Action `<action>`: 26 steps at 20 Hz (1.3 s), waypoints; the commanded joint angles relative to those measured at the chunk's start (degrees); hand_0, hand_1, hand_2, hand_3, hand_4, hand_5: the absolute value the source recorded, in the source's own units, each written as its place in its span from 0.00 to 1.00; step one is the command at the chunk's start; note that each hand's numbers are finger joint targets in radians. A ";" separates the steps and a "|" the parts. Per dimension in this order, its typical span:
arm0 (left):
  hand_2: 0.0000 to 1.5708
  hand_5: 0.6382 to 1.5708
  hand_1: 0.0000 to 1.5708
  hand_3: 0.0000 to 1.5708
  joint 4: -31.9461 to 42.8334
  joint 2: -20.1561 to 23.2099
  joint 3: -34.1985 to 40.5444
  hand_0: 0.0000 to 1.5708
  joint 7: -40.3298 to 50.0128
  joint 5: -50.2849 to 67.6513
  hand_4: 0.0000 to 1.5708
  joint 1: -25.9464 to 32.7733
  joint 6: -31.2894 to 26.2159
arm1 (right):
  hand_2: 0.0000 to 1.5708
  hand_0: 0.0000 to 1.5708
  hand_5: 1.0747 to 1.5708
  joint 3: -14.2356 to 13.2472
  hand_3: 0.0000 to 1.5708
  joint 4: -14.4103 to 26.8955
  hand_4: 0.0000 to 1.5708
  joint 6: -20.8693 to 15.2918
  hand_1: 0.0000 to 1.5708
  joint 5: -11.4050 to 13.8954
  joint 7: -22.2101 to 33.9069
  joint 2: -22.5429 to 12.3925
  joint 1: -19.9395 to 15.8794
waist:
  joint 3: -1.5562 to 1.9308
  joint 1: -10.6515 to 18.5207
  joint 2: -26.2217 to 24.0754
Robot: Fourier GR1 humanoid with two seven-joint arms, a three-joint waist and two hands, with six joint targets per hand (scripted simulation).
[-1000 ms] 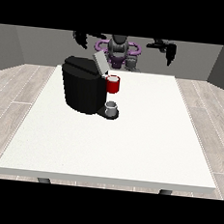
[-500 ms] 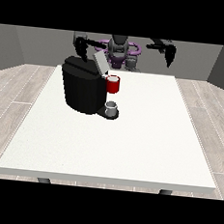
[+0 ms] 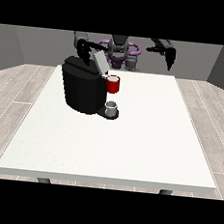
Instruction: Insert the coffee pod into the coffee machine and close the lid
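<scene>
A: Hand at the view's right (image 3: 170, 58) is hanging above the far right part of the table (image 3: 145, 136), fingers pointing down and looking straight, so I am logging it as spread and carrying nothing.

B: And the hand at the view's left (image 3: 82, 49)?

A: It is sitting just behind the top of the coffee machine (image 3: 83, 84), close to the raised lid (image 3: 100, 62). Dark hand against dark machine: I cannot tell how its fingers are lying, nor whether it is touching anything.

B: Where is the coffee pod showing?

A: I am not making it out with certainty. A red piece (image 3: 113, 84) is sticking out at the machine's front, under the tilted grey lid (could be the pod or its holder, too small to say). Below it a small grey cup (image 3: 112, 107) is standing on the machine's base.

B: Lid state?

A: It is standing open, leaning up and to the left; the robot's torso is showing to the right of the machine and is getting cut by the upper edge.
</scene>
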 commanded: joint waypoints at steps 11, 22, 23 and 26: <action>0.00 1.00 0.00 0.00 -2.08 0.87 -1.65 0.00 0.44 -0.47 0.00 -0.23 3.21 | 0.00 0.00 1.00 0.93 0.00 4.95 0.00 -1.40 0.00 2.85 0.92 1.76 -9.32 | 0.07 0.21 3.46; 0.00 1.00 0.00 0.00 2.03 4.12 1.64 0.00 -3.20 3.23 0.00 -0.24 0.91 | 0.00 0.00 1.00 3.18 0.00 5.53 0.14 -2.17 0.00 5.20 1.67 4.71 -12.28 | 0.06 -0.53 4.22; 0.00 1.00 0.00 0.00 0.17 2.02 -0.59 0.00 -1.36 1.83 0.00 0.53 2.97 | 0.00 0.00 1.00 3.20 0.00 6.73 0.09 -0.69 0.00 5.84 0.08 3.32 -11.47 | 0.07 -0.31 3.60; 0.00 1.00 0.00 0.00 -0.49 3.48 -1.15 0.00 -1.35 1.64 0.09 1.17 1.06 | 0.00 0.00 1.00 2.47 0.00 6.81 0.14 -0.50 0.00 6.40 1.76 1.65 -15.73 | 0.07 1.42 3.48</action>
